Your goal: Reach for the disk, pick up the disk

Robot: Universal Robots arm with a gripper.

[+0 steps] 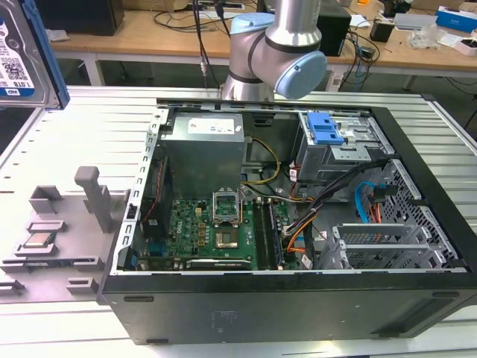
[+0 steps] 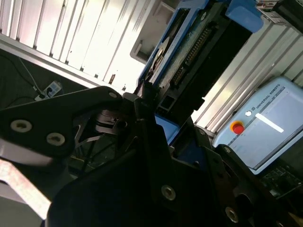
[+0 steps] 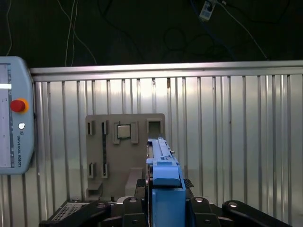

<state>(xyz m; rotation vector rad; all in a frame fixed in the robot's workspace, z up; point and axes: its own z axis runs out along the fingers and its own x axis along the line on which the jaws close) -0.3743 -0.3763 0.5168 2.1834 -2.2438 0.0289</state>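
The disk [image 1: 21,54], a silver hard drive with a white-and-blue label in a blue bracket, hangs in the air at the exterior view's upper left, high above the ribbed table. In the first wrist view I see the disk [image 3: 164,177] edge-on, standing upright between the black fingers of my gripper [image 3: 164,190], which is shut on it. The second wrist view shows the disk [image 2: 194,52] from the side, its connector edge and circuit board facing out, with the gripper [image 2: 152,111] clamped on its lower part.
An open computer case [image 1: 127,246] fills the table's middle, with a blue latch piece [image 1: 325,128] on its drive cage. A grey fixture [image 1: 52,224] holding a CPU chip [image 1: 39,240] lies at the exterior view's left, below the disk. A teach pendant [image 3: 12,118] lies on the table.
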